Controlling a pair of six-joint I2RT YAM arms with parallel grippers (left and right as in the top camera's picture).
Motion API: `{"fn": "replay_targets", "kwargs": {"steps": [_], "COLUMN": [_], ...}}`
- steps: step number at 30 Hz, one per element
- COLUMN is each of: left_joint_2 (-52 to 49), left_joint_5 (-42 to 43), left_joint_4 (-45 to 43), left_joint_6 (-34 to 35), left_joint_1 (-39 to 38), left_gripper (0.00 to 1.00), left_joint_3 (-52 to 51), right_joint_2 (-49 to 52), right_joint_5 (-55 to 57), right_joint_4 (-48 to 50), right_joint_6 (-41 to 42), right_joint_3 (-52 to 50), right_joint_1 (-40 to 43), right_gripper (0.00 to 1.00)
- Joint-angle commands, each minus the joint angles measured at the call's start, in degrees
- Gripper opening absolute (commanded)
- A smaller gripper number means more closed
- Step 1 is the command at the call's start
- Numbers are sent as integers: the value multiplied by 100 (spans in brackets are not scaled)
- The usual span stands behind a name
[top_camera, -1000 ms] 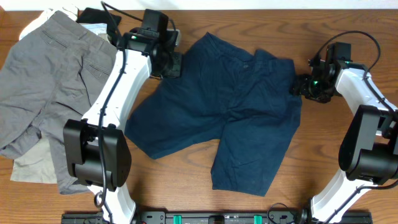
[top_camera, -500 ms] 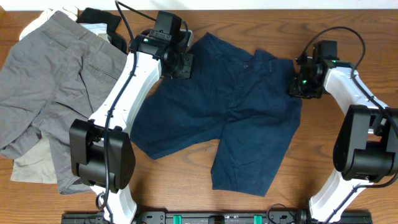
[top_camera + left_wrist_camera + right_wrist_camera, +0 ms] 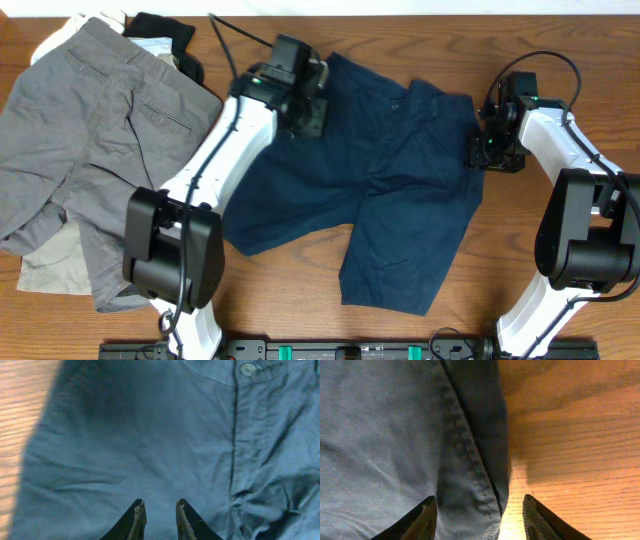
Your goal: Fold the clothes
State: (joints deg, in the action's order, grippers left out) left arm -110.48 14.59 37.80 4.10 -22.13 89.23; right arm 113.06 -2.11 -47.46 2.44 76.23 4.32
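Observation:
The dark navy shorts lie spread flat in the middle of the table, waistband toward the far edge and legs toward me. My left gripper hovers over their upper left part. In the left wrist view it is open by a narrow gap with only fabric below, and the button shows at the top right. My right gripper is at the shorts' right edge. In the right wrist view it is about half open and straddles the side seam, holding nothing.
Larger grey shorts cover the left of the table, over a beige garment. A small black garment lies at the far left. Bare wood shows right of the navy shorts.
My left gripper has moved right, from the shorts' upper left edge to over the fabric. My right gripper has shifted slightly toward me along the right edge.

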Motion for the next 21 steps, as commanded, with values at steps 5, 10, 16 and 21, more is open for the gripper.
{"fn": "replay_targets", "kwargs": {"steps": [5, 10, 16, 21], "left_joint_2": [-120, -205, -319, -385], "left_joint_5": [-55, -59, -59, -59], "left_joint_4": [-350, -439, -481, -564], "left_joint_6": [144, 354, 356, 400], "left_joint_1": [-389, -481, -479, -481], "left_gripper": [23, 23, 23, 23], "left_joint_3": [-295, -365, -365, -365], "right_joint_2": [52, 52, 35, -133], "right_joint_5": [-48, -116, -114, -116], "right_joint_4": [-31, -33, 20, -116], "right_joint_6": [33, 50, 214, 223], "right_joint_3": [-63, -90, -61, 232], "right_joint_1": [-72, -74, 20, 437], "right_gripper": [40, 8, 1, 1]}}
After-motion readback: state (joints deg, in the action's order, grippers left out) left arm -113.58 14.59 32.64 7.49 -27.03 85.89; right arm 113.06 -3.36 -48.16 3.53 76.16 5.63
